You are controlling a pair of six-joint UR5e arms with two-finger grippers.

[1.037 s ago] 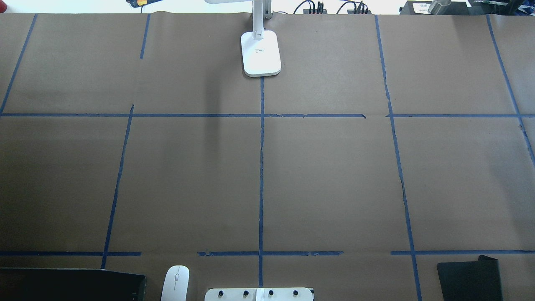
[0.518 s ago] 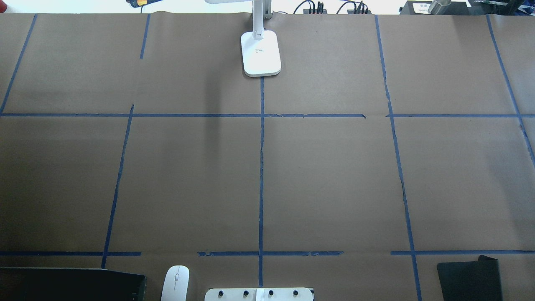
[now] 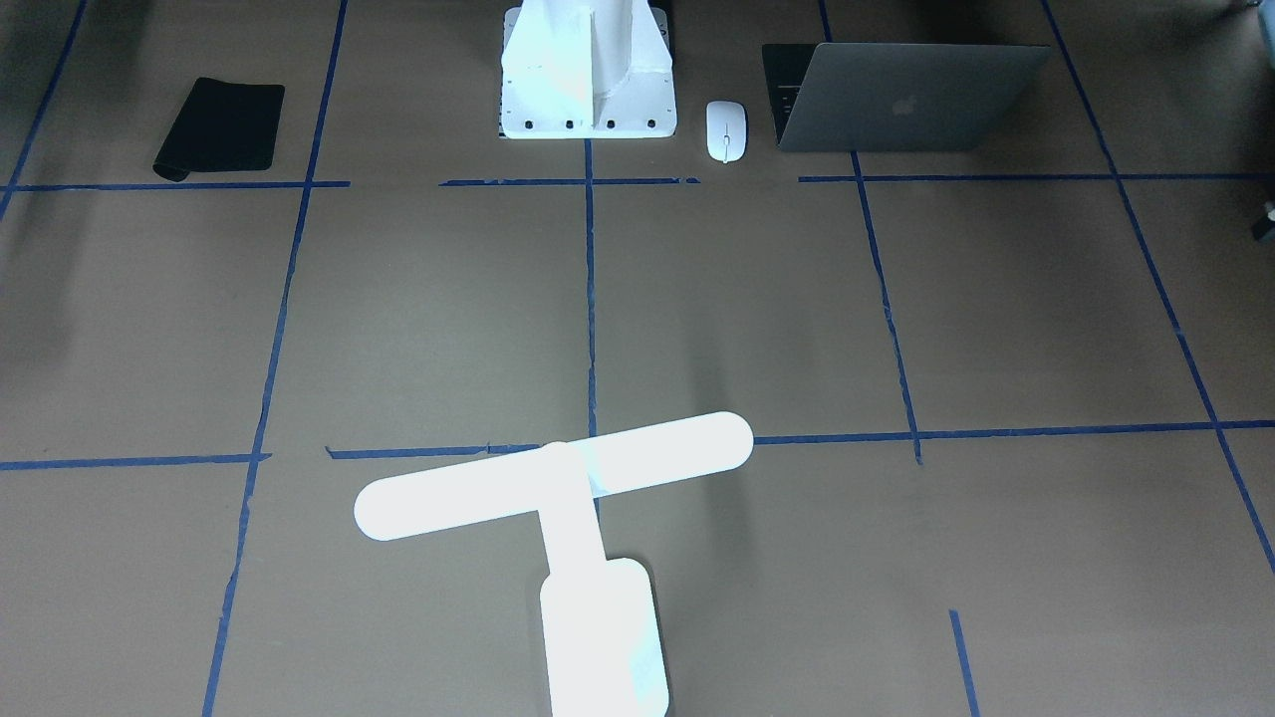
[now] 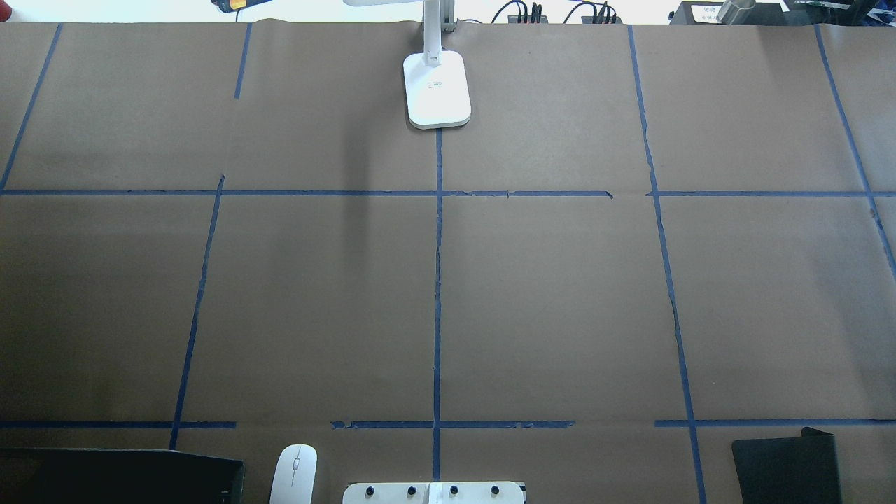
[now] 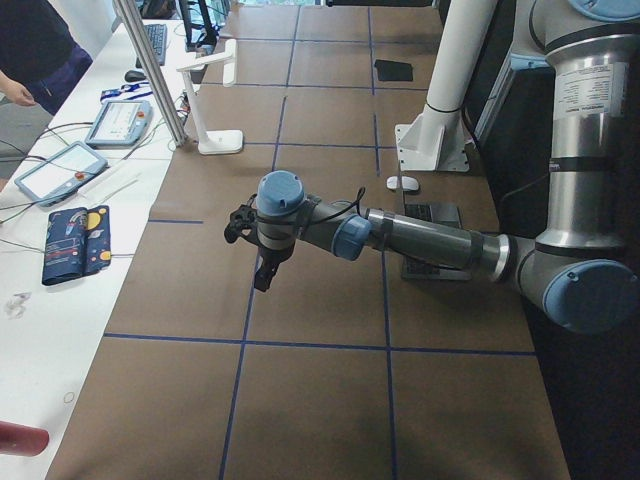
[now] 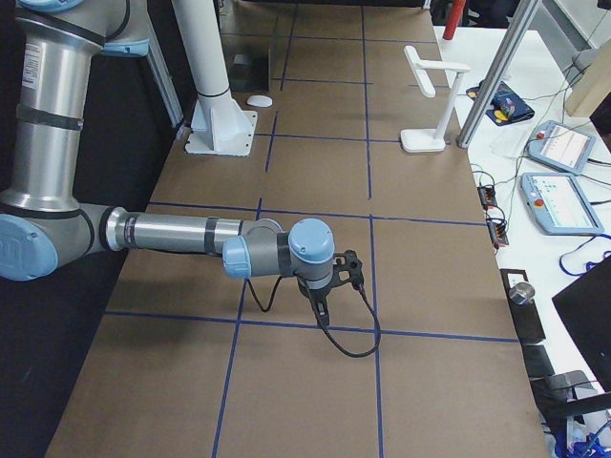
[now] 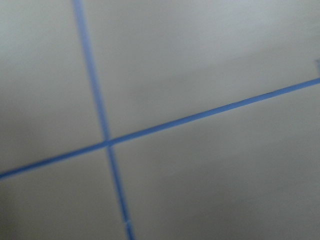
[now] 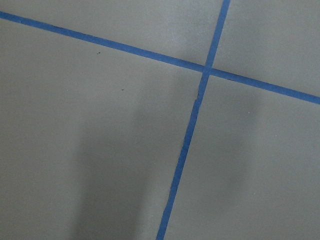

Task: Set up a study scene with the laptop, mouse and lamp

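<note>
The grey laptop [image 3: 896,95] stands half open at the robot's edge of the table, on the left-arm side; only a dark edge of it shows in the overhead view [image 4: 119,476]. The white mouse [image 3: 726,129] [image 4: 294,474] lies between the laptop and the pedestal. The white T-shaped lamp [image 3: 598,558] [image 4: 437,87] stands upright at the far middle edge. My left gripper [image 5: 262,275] hangs over bare paper beyond the overhead view's left side. My right gripper [image 6: 320,310] hangs over bare paper on the other end. I cannot tell whether either is open or shut.
A black mouse pad [image 3: 221,124] [image 4: 785,465] lies at the near edge on the right-arm side. The white bolted pedestal [image 3: 588,70] stands at the near middle. Blue tape lines grid the brown paper. Teach pendants [image 6: 563,143] lie on a side table beyond the lamp.
</note>
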